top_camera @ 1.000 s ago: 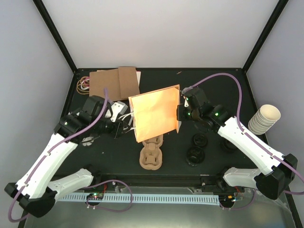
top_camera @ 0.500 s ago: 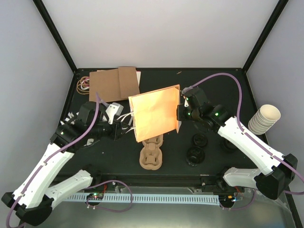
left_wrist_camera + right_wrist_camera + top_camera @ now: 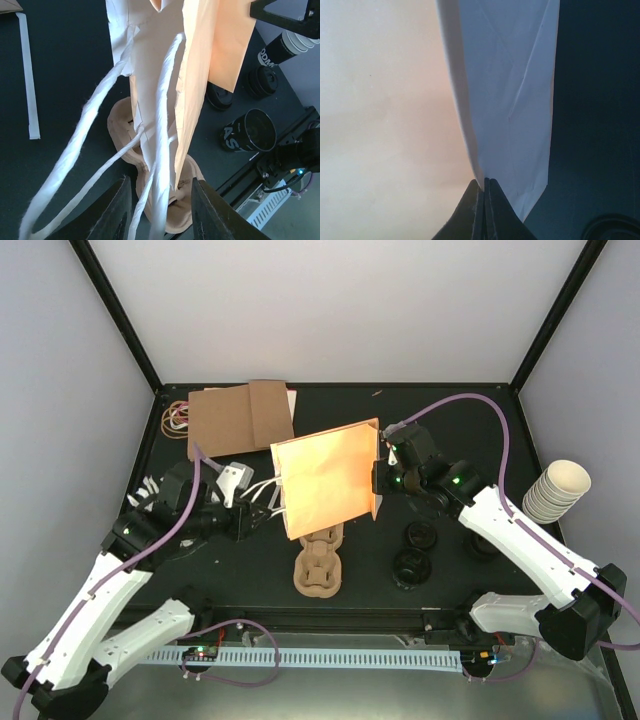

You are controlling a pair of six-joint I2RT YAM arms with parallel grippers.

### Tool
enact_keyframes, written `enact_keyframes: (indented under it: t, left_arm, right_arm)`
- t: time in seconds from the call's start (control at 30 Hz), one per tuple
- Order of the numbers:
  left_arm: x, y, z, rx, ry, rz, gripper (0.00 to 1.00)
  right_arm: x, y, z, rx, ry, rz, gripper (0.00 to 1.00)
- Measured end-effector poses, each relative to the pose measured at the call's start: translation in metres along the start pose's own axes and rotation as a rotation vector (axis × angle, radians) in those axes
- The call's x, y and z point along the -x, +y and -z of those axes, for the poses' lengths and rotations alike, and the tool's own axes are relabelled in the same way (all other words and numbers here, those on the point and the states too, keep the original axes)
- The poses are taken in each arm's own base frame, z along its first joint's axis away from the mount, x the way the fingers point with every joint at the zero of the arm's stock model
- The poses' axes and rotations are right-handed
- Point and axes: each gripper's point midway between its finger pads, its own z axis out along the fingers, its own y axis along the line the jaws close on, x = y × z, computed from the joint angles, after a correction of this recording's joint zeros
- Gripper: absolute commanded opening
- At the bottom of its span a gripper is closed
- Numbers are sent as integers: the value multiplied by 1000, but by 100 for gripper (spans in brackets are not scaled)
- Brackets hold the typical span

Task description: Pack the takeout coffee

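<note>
Right gripper (image 3: 484, 187) is clamped on the right edge of the bag (image 3: 325, 480). Left gripper (image 3: 159, 210) has its fingers apart around the white handles (image 3: 162, 125). The tray (image 3: 318, 575) lies partly under the bag, with the cups (image 3: 412, 566) to its right.

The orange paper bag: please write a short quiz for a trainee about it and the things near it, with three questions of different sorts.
1. True or false: the right gripper is shut on an edge of the orange paper bag.
2. Choose one. The lidded coffee cups are: A) in the pockets of the pulp tray; B) on the table, to the right of the pulp tray; C) inside the bag.
3. Fill in the missing word: between the fingers of the open left gripper run the bag's white ____.

Key: 1 true; 2 B; 3 handles.
</note>
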Motion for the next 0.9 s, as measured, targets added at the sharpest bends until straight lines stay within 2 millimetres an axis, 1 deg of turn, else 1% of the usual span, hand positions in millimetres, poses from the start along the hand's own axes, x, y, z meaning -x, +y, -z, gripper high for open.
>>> enact_keyframes:
  t: [0.27,0.57,0.63,0.9]
  left_arm:
    - [2,0,6,-1,-31,12,28]
    - [4,2,8,8,-43,20,28]
    - [4,3,9,11,-48,20,26]
    - [3,6,11,29,-51,22,23]
  right_arm:
    - [0,0,0,0,1,0,1]
    - [-1,0,0,-2,3,0,1]
    - [-1,0,0,-2,3,0,1]
    - [-1,0,0,-2,3,0,1]
